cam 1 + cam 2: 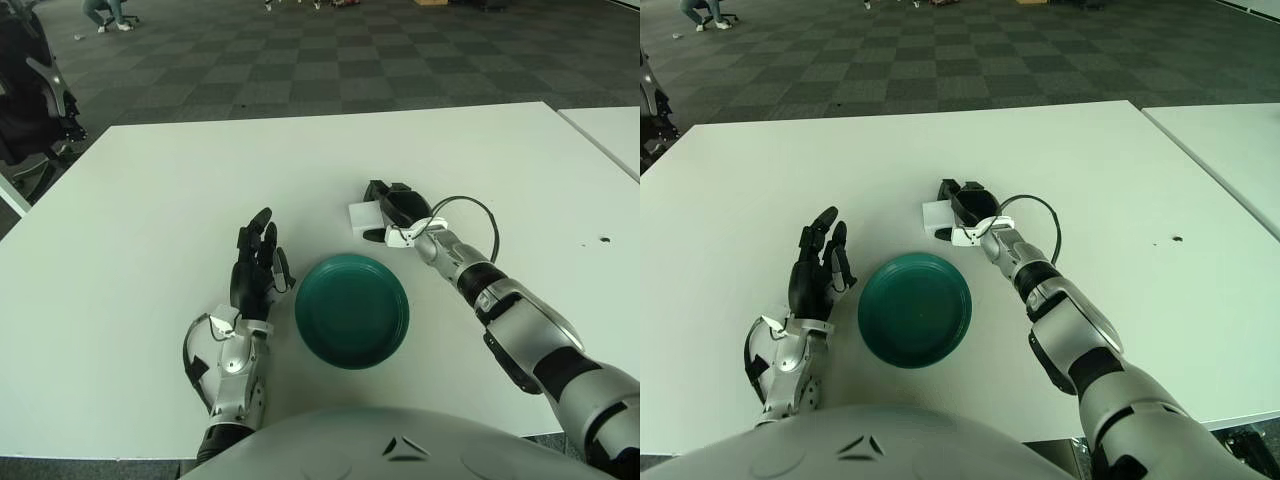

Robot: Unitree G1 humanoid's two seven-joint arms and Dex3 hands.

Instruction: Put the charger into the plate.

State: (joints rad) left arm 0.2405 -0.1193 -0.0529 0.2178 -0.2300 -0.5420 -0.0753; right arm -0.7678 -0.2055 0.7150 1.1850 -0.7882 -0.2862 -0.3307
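A small white charger (365, 216) sits on the table at my right hand (392, 210), whose dark fingers are open around it, not yet gripping, just beyond the far rim of the plate. The plate (351, 309) is a round dark green dish lying on the white table near me, with nothing in it. The charger (938, 217) shows past the plate's (914, 308) far edge, not over its middle. My left hand (255, 265) stays idle to the left of the plate, fingers straight and spread, holding nothing.
A white table (180, 190) carries everything; a second white table (610, 130) edge shows at the far right. A black cable (478, 210) loops off my right wrist. A dark chair (30, 100) stands off the table's left corner.
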